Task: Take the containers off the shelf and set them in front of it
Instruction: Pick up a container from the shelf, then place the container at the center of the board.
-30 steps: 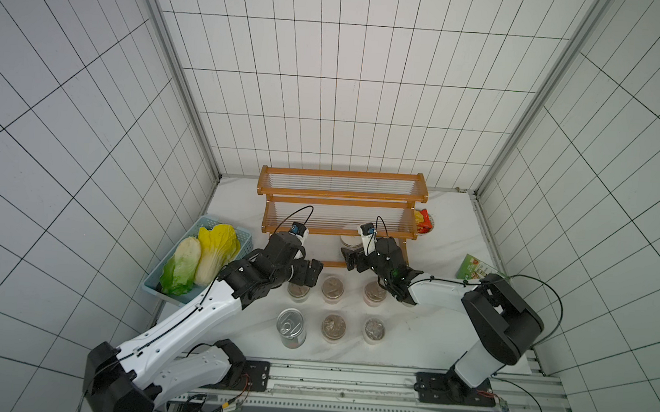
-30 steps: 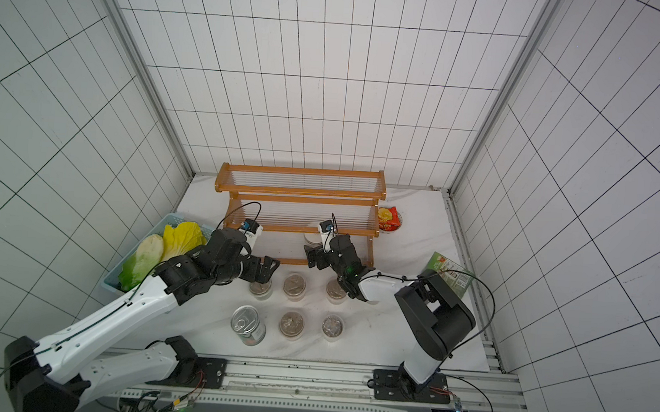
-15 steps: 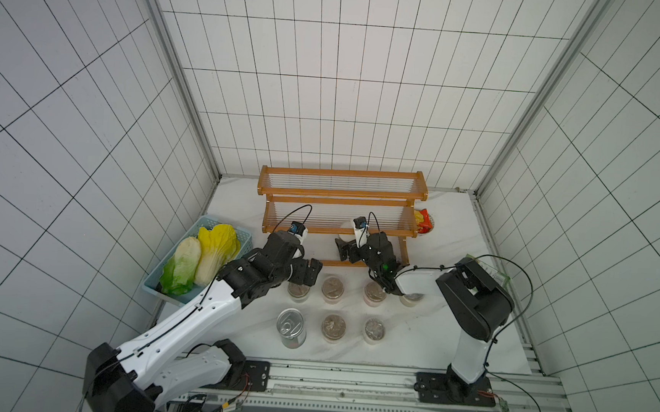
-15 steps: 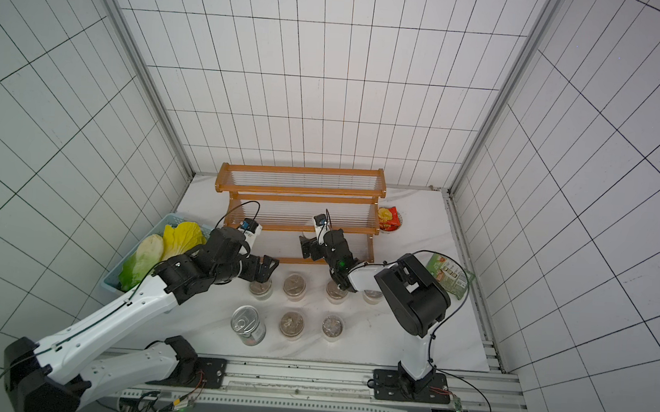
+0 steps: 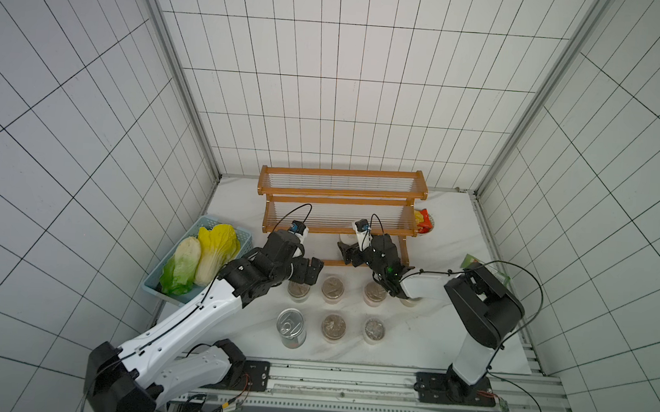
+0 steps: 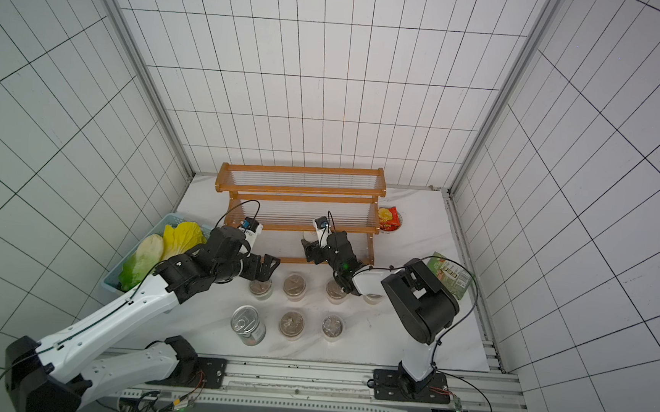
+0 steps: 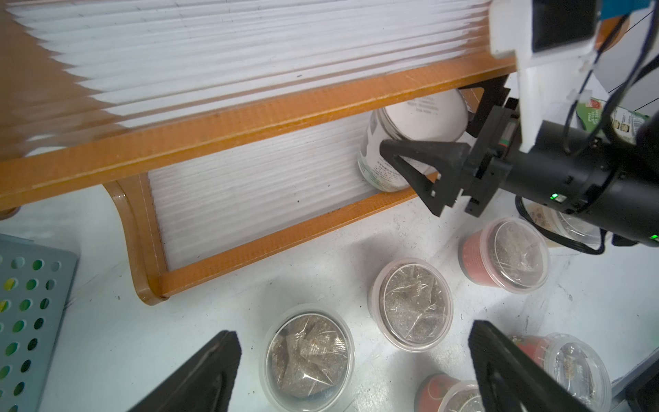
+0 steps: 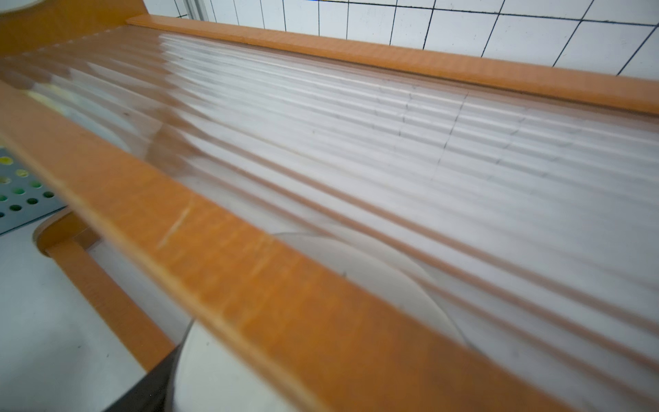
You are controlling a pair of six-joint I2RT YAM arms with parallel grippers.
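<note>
White tiled walls enclosed the pale tabletop (image 5: 434, 337). On it the white-lidded jar (image 7: 428, 114) stood on the lowest tier of the shelf (image 5: 341, 194), near the middle of that tier and tucked under the front rail of the tier above. The right claw (image 5: 347, 251) reached in around it, one of its fingers (image 7: 420, 149) crossing the jar's labelled side and the other behind the lid. The jaws stood wide, but whether they pressed the jar I could not tell, since the rail hid the far tip.

Just in front of the shelf ran a row of four clear cups (image 5: 332, 286), the rightmost mostly hidden under the right arm. Nearer the robot sat two more cups (image 5: 334, 325), with the tin can (image 5: 291, 325) upright at their left. The left claw (image 7: 353, 331) hovered above the left end of the row of four, jaws fully apart and gripping nothing.

Off to the left lay a light-blue basket (image 5: 210, 219) holding two cabbages (image 5: 217, 253). A bowl with a red packet (image 5: 422, 221) sat beside the shelf's right end.
</note>
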